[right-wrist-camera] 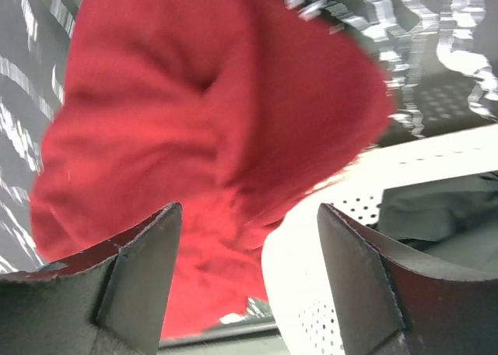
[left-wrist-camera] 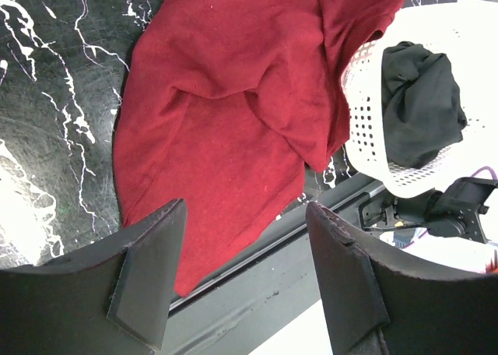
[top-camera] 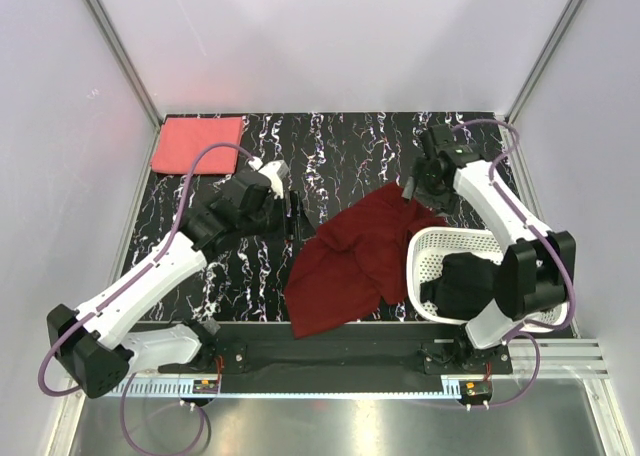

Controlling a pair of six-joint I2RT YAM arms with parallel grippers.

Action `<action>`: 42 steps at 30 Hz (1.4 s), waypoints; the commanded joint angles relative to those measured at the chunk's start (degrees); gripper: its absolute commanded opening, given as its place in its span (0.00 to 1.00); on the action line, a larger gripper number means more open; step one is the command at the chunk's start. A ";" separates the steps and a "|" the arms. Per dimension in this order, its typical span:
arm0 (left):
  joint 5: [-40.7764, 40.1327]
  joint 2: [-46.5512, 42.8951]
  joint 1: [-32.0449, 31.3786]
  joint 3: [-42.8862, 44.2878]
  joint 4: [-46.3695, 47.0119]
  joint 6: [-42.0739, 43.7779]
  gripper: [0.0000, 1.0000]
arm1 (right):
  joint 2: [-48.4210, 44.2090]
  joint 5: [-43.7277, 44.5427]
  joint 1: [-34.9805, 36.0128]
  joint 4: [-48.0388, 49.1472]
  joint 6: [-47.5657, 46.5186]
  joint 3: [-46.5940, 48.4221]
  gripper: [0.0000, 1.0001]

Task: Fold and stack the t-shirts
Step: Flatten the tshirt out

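A dark maroon t-shirt (top-camera: 350, 261) lies crumpled mid-table, its right part draped against the white basket (top-camera: 440, 238). Inside the basket sits a black t-shirt (top-camera: 465, 281). At the far left corner rests a folded coral pink t-shirt (top-camera: 197, 144). My left gripper (top-camera: 290, 208) hovers left of the maroon shirt, open and empty (left-wrist-camera: 245, 238), with the maroon cloth (left-wrist-camera: 233, 98) below it. Over the maroon shirt's far right corner, my right gripper (top-camera: 408, 189) stands open with nothing between its fingers (right-wrist-camera: 249, 246); maroon cloth (right-wrist-camera: 194, 121) and the basket rim (right-wrist-camera: 311, 277) show beneath.
The black marbled tabletop (top-camera: 340, 146) is bounded by pale enclosure walls on the far, left and right sides. A dark metal rail (top-camera: 330, 351) runs along the near edge between the arm bases. The basket occupies the near right corner.
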 commanded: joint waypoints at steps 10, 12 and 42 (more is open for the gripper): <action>-0.30 -1.97 0.18 4.62 -3.13 2.92 0.68 | 0.05 -3.81 -3.85 5.78 13.39 -5.56 0.65; 0.05 -2.76 0.18 4.54 -3.40 3.09 0.68 | 0.77 -3.20 -4.12 5.52 13.74 -5.21 0.61; -12.89 -17.82 0.18 -4.16 -11.86 -1.21 0.74 | 9.08 -13.04 18.58 9.39 15.25 25.64 0.85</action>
